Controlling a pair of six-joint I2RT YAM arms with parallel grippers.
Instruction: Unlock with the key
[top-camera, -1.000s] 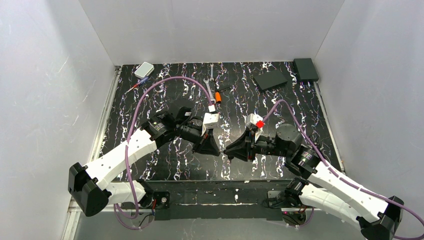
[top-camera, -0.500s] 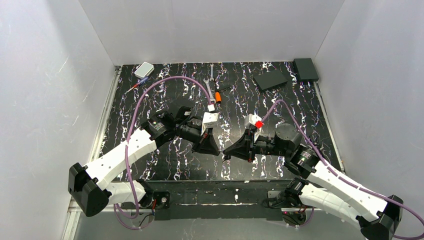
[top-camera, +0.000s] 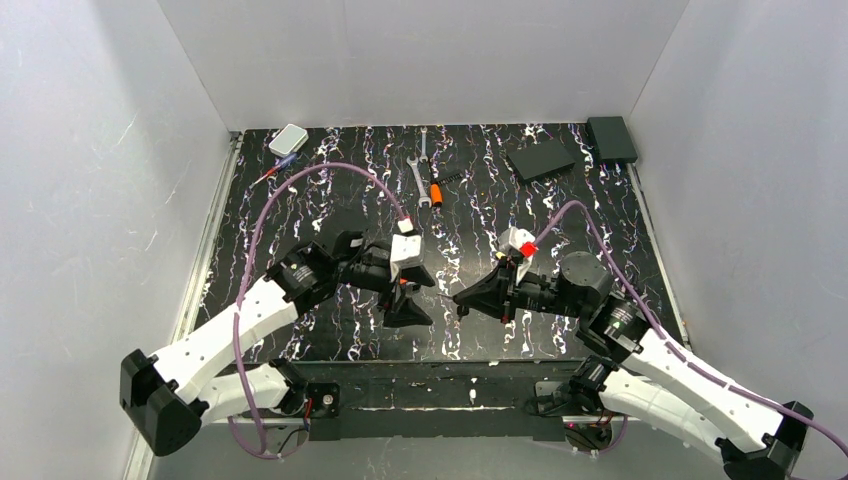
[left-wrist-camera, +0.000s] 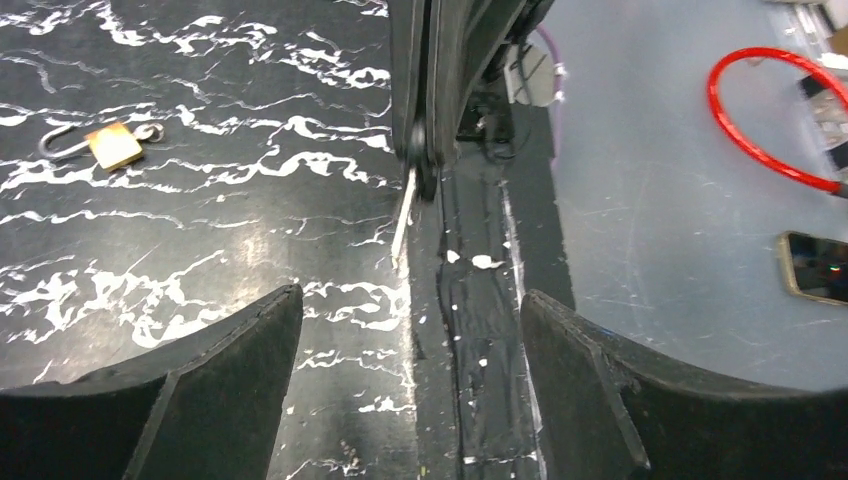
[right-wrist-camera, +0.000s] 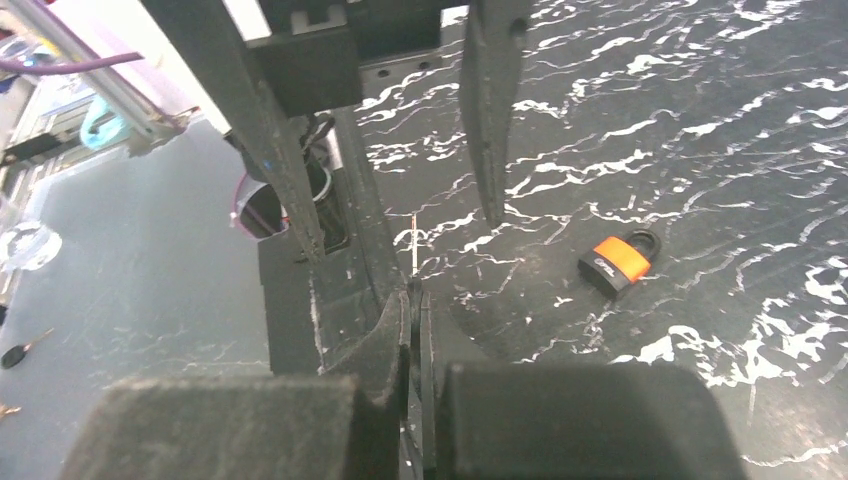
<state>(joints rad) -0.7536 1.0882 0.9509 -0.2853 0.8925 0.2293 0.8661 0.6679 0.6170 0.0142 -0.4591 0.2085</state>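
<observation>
No writing could be read. A small pale mark was seen on the dark side of the black padlock (right-wrist-camera: 620, 262), but it was too small to be made out. One padlock, black with an orange band, was seen in the right wrist view and another, brass-coloured, in the left wrist view. They lay flat on the table (top-camera: 560, 200), on the far side of the two grippers and apart from both.

The key (left-wrist-camera: 403, 215) was held by the right gripper (right-wrist-camera: 415, 295), whose jaws were pressed together on it. Its thin silvery blade stuck out past the fingertips toward the left gripper (top-camera: 408, 308). That gripper's jaws were spread wide, and the blade pointed at the gap between them without touching either finger.

The tabletop was seen to be black with white marble-like veins, and a dark strip flecked with white ran along its near edge. It was enclosed on three sides by white walls (top-camera: 420, 60). Beyond the near edge a grey floor (left-wrist-camera: 650, 200) was visible, on which a red hoop (left-wrist-camera: 770, 120) and a phone (left-wrist-camera: 815, 265) lay.

Toward the far end of the table were noted two silver wrenches (top-camera: 422, 168), an orange-handled tool (top-camera: 437, 190), a white box (top-camera: 288, 139), a flat black panel (top-camera: 540, 160) and a black box (top-camera: 611, 138). Purple cables (top-camera: 335, 164) were looped above the arms.
</observation>
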